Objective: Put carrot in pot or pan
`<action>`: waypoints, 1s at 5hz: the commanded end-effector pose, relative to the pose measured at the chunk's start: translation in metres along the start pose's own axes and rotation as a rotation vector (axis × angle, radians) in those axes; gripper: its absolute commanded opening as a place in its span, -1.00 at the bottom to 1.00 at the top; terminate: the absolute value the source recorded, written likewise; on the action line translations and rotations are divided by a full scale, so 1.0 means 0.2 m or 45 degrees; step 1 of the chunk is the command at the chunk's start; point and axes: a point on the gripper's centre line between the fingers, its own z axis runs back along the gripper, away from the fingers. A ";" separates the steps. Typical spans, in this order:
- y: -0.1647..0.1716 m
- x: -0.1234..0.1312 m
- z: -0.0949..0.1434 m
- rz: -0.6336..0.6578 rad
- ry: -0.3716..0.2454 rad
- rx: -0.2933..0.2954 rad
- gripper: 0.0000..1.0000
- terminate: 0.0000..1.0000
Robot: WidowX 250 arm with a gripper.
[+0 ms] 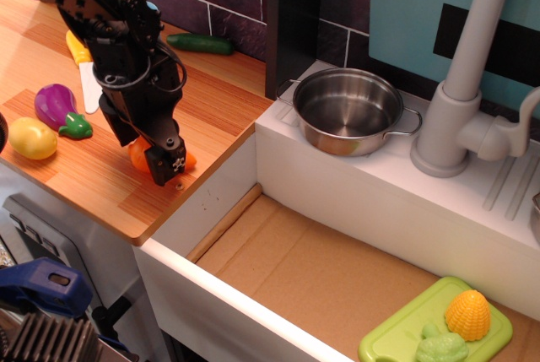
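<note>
The orange carrot point(137, 156) lies on the wooden counter point(76, 176) near its right edge, mostly hidden by my gripper. My black gripper point(150, 158) is lowered over it, jaws still spread, one finger point(167, 164) in front of the carrot and the other behind it. Only the carrot's thick end and a bit of its tip show. The shiny steel pot point(337, 137) stands empty on the white ledge to the right, apart from the gripper.
On the counter to the left are a purple eggplant point(53, 104), a yellow lemon-like toy point(32, 137) and a white toy knife point(88, 83). A green cucumber point(201, 43) lies by the back wall. A grey faucet point(460, 100) stands right of the pot. The sink basin point(321, 269) holds a green board point(396, 337) with corn point(468, 314).
</note>
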 end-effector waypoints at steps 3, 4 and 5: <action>0.03 0.03 0.02 0.097 -0.005 0.042 -1.00 -1.00; -0.01 0.07 0.13 0.126 -0.004 0.079 -1.00 -1.00; -0.09 0.14 0.23 0.143 -0.049 0.119 -1.00 -1.00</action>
